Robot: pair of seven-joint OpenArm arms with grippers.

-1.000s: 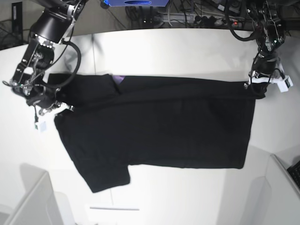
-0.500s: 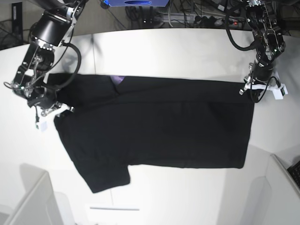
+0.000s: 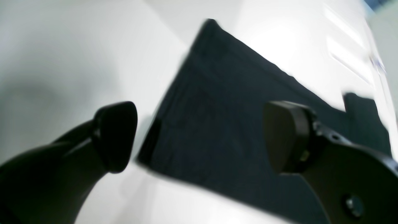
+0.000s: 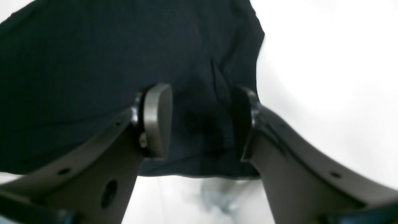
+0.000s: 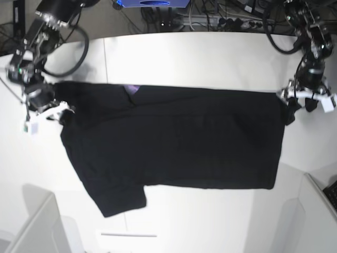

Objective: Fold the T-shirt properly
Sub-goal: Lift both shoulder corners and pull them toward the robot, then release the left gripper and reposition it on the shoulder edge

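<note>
The black T-shirt [image 5: 174, 139] lies spread flat on the desk [image 5: 210, 58]. Both grippers, left [image 5: 306, 100] and right [image 5: 46, 113], hover released at its ends. Soft, light, floppy cloth: best pinched at corners or hems.

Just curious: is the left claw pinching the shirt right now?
No, the left gripper is open, with the T-shirt lying flat beneath its spread jaws.

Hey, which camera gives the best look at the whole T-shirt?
The base view: the T-shirt lies spread across the white table, every edge and one sleeve visible. The left wrist view shows only a blurred corner between open gripper fingers; the right wrist view shows only part of the shirt, close up.
</note>
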